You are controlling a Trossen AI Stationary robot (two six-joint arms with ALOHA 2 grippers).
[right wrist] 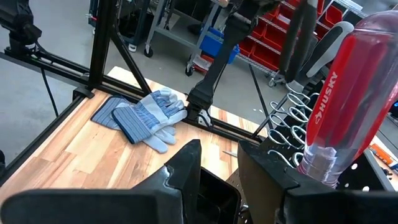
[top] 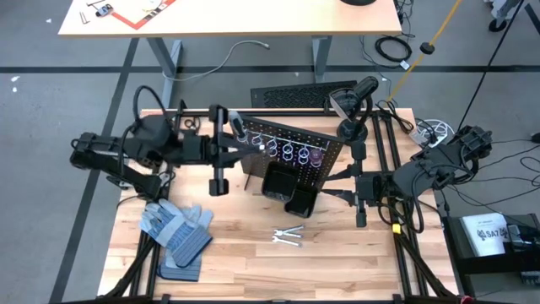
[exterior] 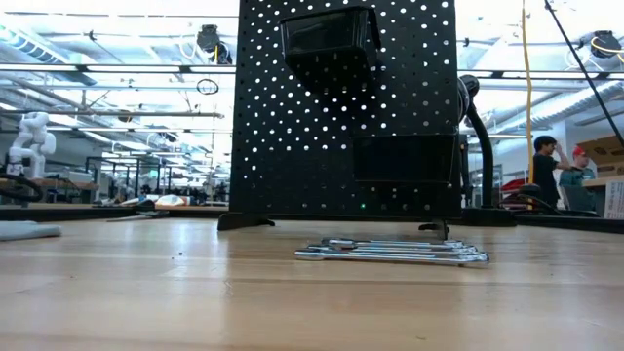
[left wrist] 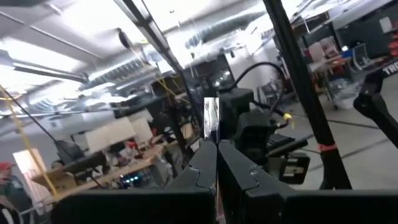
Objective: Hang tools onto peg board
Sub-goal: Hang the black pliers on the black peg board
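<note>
I see the peg board's [top: 291,156] black bin [top: 287,187], contents hidden. Left gripper [left wrist: 217,163] jaws clamp a silver wrench [left wrist: 211,118]; right gripper's [right wrist: 219,163] stand part-open, empty. The right wrist view shows the red-handled screwdriver [right wrist: 345,99] seated in a ring.

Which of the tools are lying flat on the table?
The silver wrenches, flat on the table in front of the peg board. The red-handled screwdriver, by contrast, stands upright among the board's silver rings.

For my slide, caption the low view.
Silver wrenches lie on the wooden table before the upright black peg board.
</note>
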